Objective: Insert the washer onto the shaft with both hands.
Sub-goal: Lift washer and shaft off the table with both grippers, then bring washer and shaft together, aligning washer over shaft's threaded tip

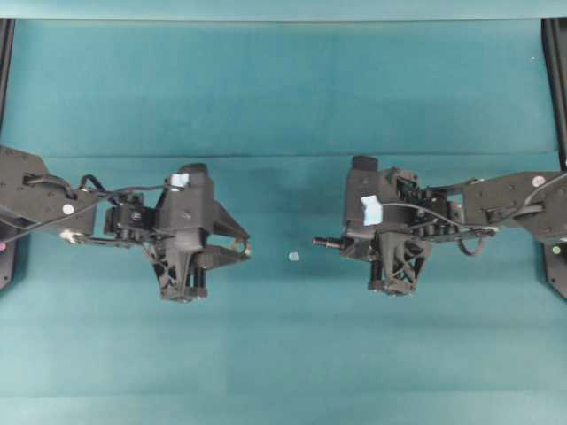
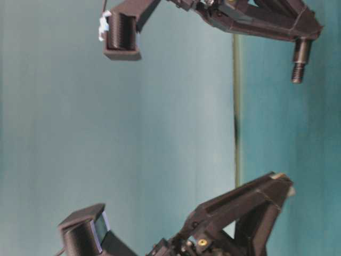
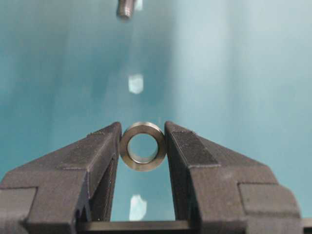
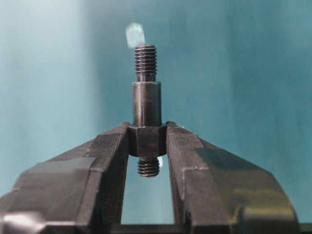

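Note:
In the left wrist view the silvery washer (image 3: 143, 165) sits between the tips of my left gripper (image 3: 143, 127), which is shut on it, its hole facing along the fingers. My right gripper (image 4: 147, 132) is shut on the hex collar of the dark shaft (image 4: 146, 102), whose threaded tip points away from the wrist. Seen from overhead, the left gripper (image 1: 244, 249) and the right gripper (image 1: 347, 243) face each other above the cloth. The shaft (image 1: 327, 241) sticks out leftward, with a gap between it and the left fingertips. The shaft's tip (image 3: 125, 9) shows far ahead, slightly left of the washer.
A tiny whitish fleck (image 1: 293, 257) lies on the teal cloth (image 1: 283, 106) between the two grippers. Black frame rails (image 1: 555, 88) run along the left and right edges of the table.

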### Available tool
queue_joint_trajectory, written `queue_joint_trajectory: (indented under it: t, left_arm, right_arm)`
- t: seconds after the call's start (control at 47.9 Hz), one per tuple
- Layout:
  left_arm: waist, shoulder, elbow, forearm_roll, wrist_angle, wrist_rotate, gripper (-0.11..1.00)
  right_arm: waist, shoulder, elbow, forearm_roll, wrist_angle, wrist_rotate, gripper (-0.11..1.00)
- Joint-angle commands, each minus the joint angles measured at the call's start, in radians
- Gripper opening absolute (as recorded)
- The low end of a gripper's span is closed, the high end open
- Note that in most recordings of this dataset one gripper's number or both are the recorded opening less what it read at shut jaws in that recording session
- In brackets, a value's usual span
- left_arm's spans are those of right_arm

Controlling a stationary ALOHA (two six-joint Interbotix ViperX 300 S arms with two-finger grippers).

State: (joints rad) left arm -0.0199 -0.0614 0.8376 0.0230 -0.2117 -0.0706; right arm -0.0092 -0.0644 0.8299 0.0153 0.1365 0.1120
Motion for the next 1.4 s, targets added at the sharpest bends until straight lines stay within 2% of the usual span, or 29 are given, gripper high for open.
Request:
queue_joint_trajectory:
  t: [0.0, 0.438, 0.751, 1.377]
  left_arm:
    - [0.003, -0.02, 0.0, 0.003, -0.026, 0.0, 0.34]
    - [0.012, -0.006, -0.002, 0.0, -0.117, -0.002, 0.34]
    - [0.012, 0.018, -0.006, 0.003, -0.163, -0.018, 0.34]
    - [-0.002, 0.072, -0.054, 0.0, -0.218, -0.023, 0.34]
  right_arm:
    - [0.003, -0.028, 0.006, 0.003, -0.043, 0.009, 0.0]
    - [0.023, -0.029, 0.054, 0.003, -0.15, 0.008, 0.0]
    - [0.041, -0.006, 0.141, 0.003, -0.374, 0.009, 0.0]
    - [0.043, 0.098, 0.097, 0.003, -0.526, 0.006, 0.0]
